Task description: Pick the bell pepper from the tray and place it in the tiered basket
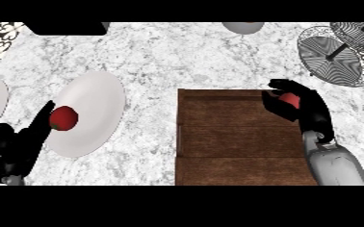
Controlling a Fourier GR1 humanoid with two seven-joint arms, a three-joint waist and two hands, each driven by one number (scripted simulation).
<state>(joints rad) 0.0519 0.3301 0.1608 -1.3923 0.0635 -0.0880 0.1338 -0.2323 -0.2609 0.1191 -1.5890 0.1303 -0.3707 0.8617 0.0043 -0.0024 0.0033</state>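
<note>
The right hand [311,109] is curled round the red bell pepper [289,100], fingers and thumb wrapped over it so that only part of it shows; hand and pepper sit over the far right corner of the brown wooden tray [235,139], which stretches to the hand's left and back toward the robot; the wire tiered basket [331,57] stands beyond the hand and slightly to its right, apart from it, on the marbled tabletop [177,57]; the left hand [18,146] rests open at the lower left edge, fingers up, beside a white plate [92,101] carrying a red fruit [64,118].
</note>
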